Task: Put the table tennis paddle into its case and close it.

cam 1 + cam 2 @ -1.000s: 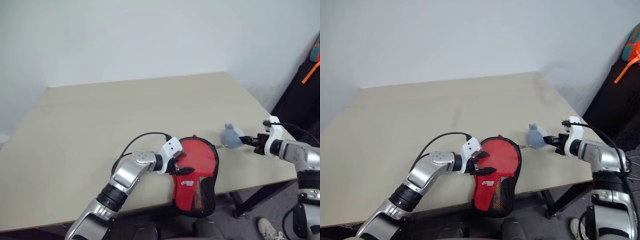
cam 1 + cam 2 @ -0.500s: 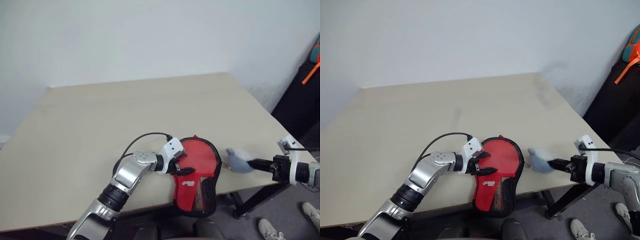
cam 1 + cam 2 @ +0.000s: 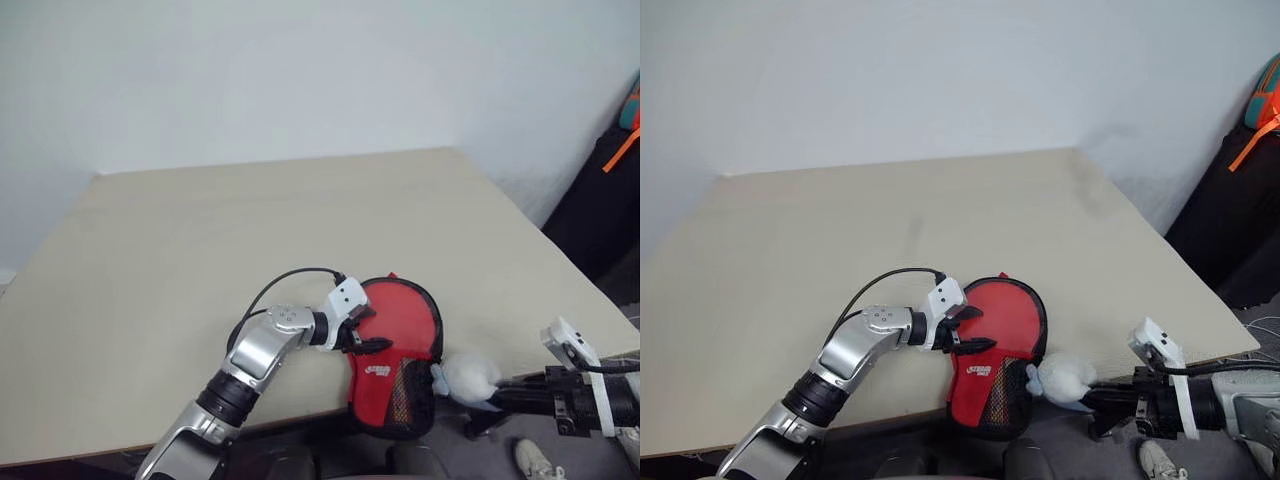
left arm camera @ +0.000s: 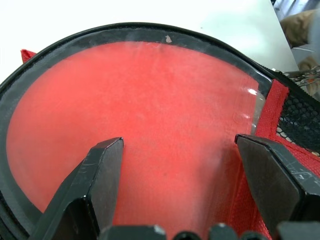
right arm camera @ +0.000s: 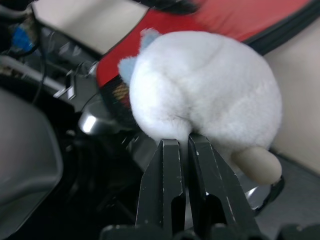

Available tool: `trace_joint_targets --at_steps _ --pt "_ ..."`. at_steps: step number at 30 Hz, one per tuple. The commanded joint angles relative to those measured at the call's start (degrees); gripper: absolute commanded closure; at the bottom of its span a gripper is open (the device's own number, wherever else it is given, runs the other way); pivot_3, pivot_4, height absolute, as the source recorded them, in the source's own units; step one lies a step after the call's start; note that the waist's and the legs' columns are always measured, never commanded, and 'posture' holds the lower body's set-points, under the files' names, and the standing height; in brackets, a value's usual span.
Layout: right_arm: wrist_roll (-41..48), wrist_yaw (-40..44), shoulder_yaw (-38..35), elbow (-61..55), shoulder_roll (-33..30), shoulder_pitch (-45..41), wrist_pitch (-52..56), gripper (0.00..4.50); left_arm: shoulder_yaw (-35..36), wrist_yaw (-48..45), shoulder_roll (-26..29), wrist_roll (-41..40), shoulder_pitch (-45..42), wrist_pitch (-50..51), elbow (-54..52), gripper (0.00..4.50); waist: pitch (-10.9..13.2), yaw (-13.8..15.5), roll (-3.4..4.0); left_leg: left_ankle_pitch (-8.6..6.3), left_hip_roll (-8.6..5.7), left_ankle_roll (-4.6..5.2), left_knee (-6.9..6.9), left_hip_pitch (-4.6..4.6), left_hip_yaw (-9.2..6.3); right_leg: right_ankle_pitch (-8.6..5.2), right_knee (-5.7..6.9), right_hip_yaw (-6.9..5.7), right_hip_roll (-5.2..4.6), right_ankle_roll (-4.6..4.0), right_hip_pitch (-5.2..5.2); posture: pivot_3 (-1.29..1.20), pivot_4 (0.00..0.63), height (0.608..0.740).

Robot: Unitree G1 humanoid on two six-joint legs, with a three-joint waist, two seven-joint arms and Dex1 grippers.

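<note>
Item: red fabric paddle-shaped case (image 3: 395, 350) with black edging, white logo and black mesh pocket. It lies at the near edge of the beige table (image 3: 250, 230), its narrow mesh end overhanging that edge. In the left wrist view a flat red face shows under a clear sheen inside the black rim; you cannot tell from this whether it is the paddle's rubber or the case panel, so treat the paddle as probably inside.

Item: left gripper (image 3: 365, 335). Its two black fingers (image 4: 97, 172) stand spread wide, resting over the case's round part on its left side, grasping nothing. The arm reaches in from the near left of the case, wrist angled down towards it.

Item: right gripper (image 3: 1090, 392). Its jaws are clenched on the base of a soft pale fluffy lump (image 3: 1062, 378), apparently a zip-pull charm, just beside the case's lower right edge, off the table edge. The arm lies low and level, pointing at the case.

Handling advice: you appear to be drawing the zip. Keep the left fingers pressing the case flat, and pull the lump along the rim's curve, not away from it.
</note>
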Motion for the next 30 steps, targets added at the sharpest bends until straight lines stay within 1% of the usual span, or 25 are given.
trace_joint_targets --at_steps 1,4,11,17,20,22,23,24,25,26,27,28,29,30 --pt "3.8 1.6 -3.8 -3.8 -0.8 3.4 1.3 4.47 -2.1 0.4 1.4 1.9 3.3 6.1 5.7 0.69 0.0 0.5 -0.02 -0.08 0.00 0.02 0.00 0.03 0.06 0.00 0.00 -0.16 -0.16 0.00 -0.01 0.00 0.000 0.740" --pt "4.7 0.4 -3.7 -5.4 0.1 5.7 1.0 4.47 -2.1 0.5 1.2 1.8 3.1 6.3 6.0 0.69 -0.1 1.1 -0.10 -0.27 0.00 0.03 0.02 0.09 0.17 0.00 -0.01 -0.20 -0.23 0.00 -0.01 0.00 0.000 0.740" --pt "10.0 -3.1 -0.6 -11.4 4.1 9.1 1.0 4.47 -2.4 0.1 1.4 1.8 2.2 6.5 6.6 0.69 -0.1 1.1 -0.13 -0.39 0.01 0.03 0.01 0.13 0.15 0.00 -0.01 -0.24 -0.24 0.01 -0.01 0.00 0.000 0.740" --pt "11.5 -2.8 -3.4 -14.6 4.2 15.9 -0.1 4.47 -2.5 -0.4 2.0 1.7 2.0 7.2 6.5 0.69 -0.1 1.0 -0.13 -0.42 0.12 0.06 0.13 0.13 0.15 0.00 -0.26 -0.37 -0.27 0.01 0.03 0.00 0.000 0.740" --pt "14.3 -2.9 -6.5 -16.7 3.5 17.7 0.4 4.47 -2.5 -0.4 2.0 1.6 2.1 7.6 6.3 0.69 -0.2 0.9 0.04 -0.48 0.42 0.11 0.08 0.11 0.09 0.00 -0.84 -0.79 -0.28 0.01 0.17 0.00 0.000 0.740" --pt "20.7 -4.9 -10.8 -17.1 1.9 15.9 1.8 4.47 -2.6 -0.4 2.0 1.6 2.1 7.8 6.2 0.69 -0.2 0.9 0.14 -0.52 0.60 0.09 0.09 -0.04 0.07 0.00 -1.16 -1.20 -0.36 0.01 0.27 0.00 0.000 0.740" --pt "25.4 -7.0 -13.2 -16.5 0.5 14.3 2.5 4.47 -2.6 -0.5 2.1 1.5 2.1 7.8 6.2 0.69 -0.3 0.7 0.46 -0.57 0.87 0.07 0.10 -0.11 0.07 0.02 -1.54 -1.55 -0.34 0.00 0.45 0.00 0.000 0.740" --pt "31.4 -10.4 -15.1 -14.2 -1.7 11.3 2.9 4.47 -2.6 -0.5 2.1 1.4 2.1 7.9 6.2 0.69 -0.5 0.5 0.82 -0.64 1.21 0.09 -0.02 -0.18 -0.09 0.08 -2.23 -2.02 -0.24 -0.06 0.85 0.00 0.000 0.740" --pt "36.0 -13.9 -15.5 -12.0 -3.7 8.2 2.8 4.47 -2.5 -0.5 2.0 1.4 2.1 8.0 6.2 0.69 -0.6 0.5 0.88 -0.66 1.52 0.13 -0.21 -0.39 -0.17 0.19 -2.78 -2.53 -0.33 -0.19 1.19 0.00 0.000 0.740" --pt "38.7 -17.1 -14.7 -10.1 -4.8 5.4 2.6 4.47 -2.5 -0.5 2.0 1.3 2.1 8.1 6.2 0.69 -0.7 0.6 0.64 -0.67 1.61 0.15 -0.31 -0.65 -0.11 0.20 -2.80 -2.98 -0.65 -0.22 0.98 0.00 0.000 0.740" --pt "39.8 -19.7 -13.0 -9.0 -5.1 3.3 2.3 4.47 -2.5 -0.5 2.0 1.3 2.1 8.1 6.1 0.69 -0.6 0.9 0.62 -0.68 1.43 0.15 -0.33 -0.66 0.01 0.20 -2.56 -3.39 -1.13 -0.22 0.65 0.00 0.000 0.740" --pt "40.7 -22.1 -10.8 -8.6 -5.1 1.3 1.9 4.47 -2.5 -0.4 2.0 1.4 2.1 8.1 6.0 0.69 -0.7 1.1 0.78 -0.68 1.37 0.14 -0.30 -0.62 0.05 0.21 -2.61 -3.56 -1.14 -0.24 0.32 0.00 0.000 0.740" --pt "40.9 -23.9 -8.7 -8.6 -4.8 -0.2 1.7 4.47 -2.4 -0.3 2.0 1.5 2.1 8.1 5.9 0.69 -0.7 1.4 0.81 -0.74 1.39 0.17 -0.43 -0.67 -0.06 0.28 -2.93 -3.80 -1.13 -0.35 0.27 0.00 0.000 0.740" --pt "40.9 -25.6 -6.5 -8.6 -4.4 -1.7 1.5 4.47 -2.3 -0.1 1.9 1.5 2.2 8.1 5.9 0.69 -0.7 1.6 0.77 -0.76 1.37 0.20 -0.60 -0.59 -0.09 0.29 -3.00 -3.99 -1.20 -0.36 0.23 0.00 0.000 0.740"
